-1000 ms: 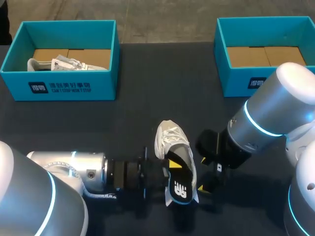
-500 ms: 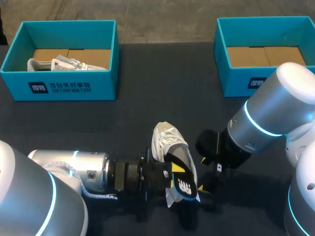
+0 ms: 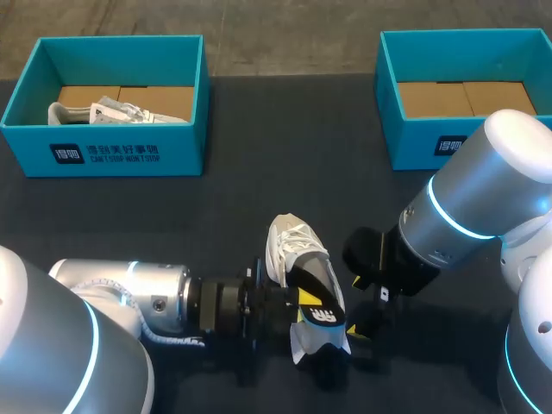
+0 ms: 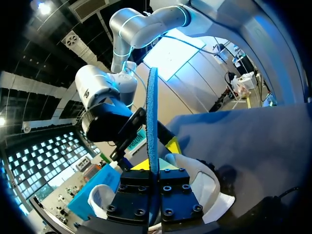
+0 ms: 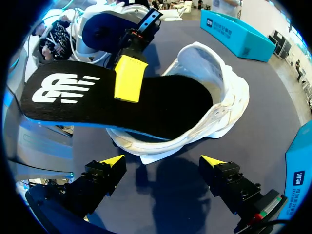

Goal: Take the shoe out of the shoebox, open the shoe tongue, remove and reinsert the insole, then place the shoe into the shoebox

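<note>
My left gripper is clamped on the insole. One yellow tip presses on its black top face just ahead of the white logo, and the other finger is underneath, against the blue underside. In the left wrist view I see the insole edge-on, a thin blue strip standing up between my fingers. Its heel end is lifted clear and sticks out past the back of the white shoe, while its front end is tucked down inside the shoe's opening.

The shoe lies on the dark table, in the near middle, with its toe pointing away and slightly left. My left arm comes in low from the near left and reaches the shoe from its left side.

My right gripper sits just to the right of the shoe with its fingers spread wide apart, holding nothing. The shoe's side lies ahead of its two yellow tips, not between them, and I see no contact.

Farther out, the left shoebox stands at the far left with a second white shoe lying inside it. The right shoebox stands at the far right, showing a brown cardboard floor, partly hidden by my right arm.
</note>
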`<state>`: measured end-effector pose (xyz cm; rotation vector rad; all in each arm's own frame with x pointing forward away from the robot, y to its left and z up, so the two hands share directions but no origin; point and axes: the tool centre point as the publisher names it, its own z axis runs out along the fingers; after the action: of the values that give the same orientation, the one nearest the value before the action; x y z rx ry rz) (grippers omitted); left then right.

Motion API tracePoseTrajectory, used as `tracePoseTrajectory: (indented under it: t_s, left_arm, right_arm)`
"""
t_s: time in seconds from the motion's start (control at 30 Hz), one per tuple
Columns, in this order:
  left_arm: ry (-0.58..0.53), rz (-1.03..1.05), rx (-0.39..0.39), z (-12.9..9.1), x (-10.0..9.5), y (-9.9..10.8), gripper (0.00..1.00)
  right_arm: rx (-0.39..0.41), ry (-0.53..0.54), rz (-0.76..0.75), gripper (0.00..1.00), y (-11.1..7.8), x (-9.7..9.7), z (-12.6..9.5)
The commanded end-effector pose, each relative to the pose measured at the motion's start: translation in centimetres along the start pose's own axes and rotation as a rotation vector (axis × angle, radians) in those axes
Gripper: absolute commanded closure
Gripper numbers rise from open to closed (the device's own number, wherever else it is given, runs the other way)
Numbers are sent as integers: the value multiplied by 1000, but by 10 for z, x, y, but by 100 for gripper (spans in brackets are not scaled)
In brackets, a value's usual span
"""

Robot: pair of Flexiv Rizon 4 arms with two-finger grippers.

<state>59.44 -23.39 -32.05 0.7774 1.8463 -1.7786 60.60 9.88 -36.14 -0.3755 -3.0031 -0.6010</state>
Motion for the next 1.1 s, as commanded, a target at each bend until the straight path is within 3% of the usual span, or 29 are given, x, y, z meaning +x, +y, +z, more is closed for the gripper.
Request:
tracePoseTrajectory:
  t_s: [0.03, 0.43, 0.83, 0.87, 0.9, 1.1]
  left_arm:
    - [7, 4, -6, 4, -1, 6, 100]
    - [78, 50, -80, 2, 2, 21, 100]
    - [89, 45, -40, -3, 4, 10, 100]
    - [90, 45, -38, -3, 4, 9, 73]
    - [90, 46, -36, -4, 4, 8, 66]
    - [89, 66, -21, -5, 1, -3, 60]
  right_arm:
    - [-2, -2, 0, 0, -1, 1, 1]
    - [-2, -2, 0, 0, -1, 1, 1]
    - [-2, -2, 0, 0, -1, 1, 1]
    - [-2, -2, 0, 0, -1, 1, 1]
    - [-2, -2, 0, 0, -1, 1, 1]
    - [-2, -2, 0, 0, -1, 1, 1]
